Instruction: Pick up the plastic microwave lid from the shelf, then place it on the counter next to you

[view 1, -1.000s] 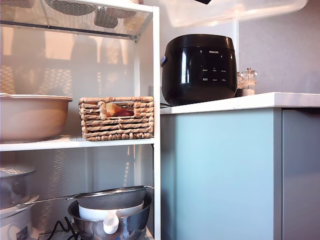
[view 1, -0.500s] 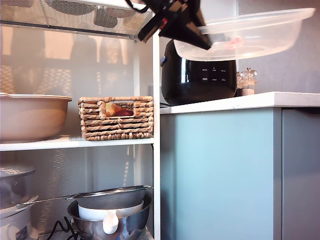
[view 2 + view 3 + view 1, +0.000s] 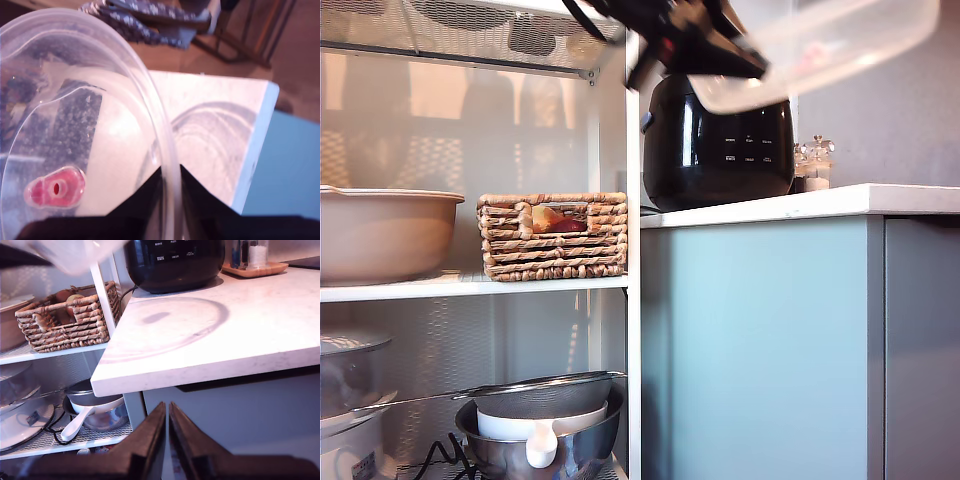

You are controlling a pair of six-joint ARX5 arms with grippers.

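Above the counter [image 3: 820, 203], my first gripper [image 3: 170, 200] pinches the blurred plastic microwave lid [image 3: 820, 50].

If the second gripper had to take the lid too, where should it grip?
Take the lid by its thin rim on the side opposite my first gripper, which is already shut on the rim. The dome is wide, smooth and tilted, so only the rim fits between jaws. My second gripper is shut and would need to open first.
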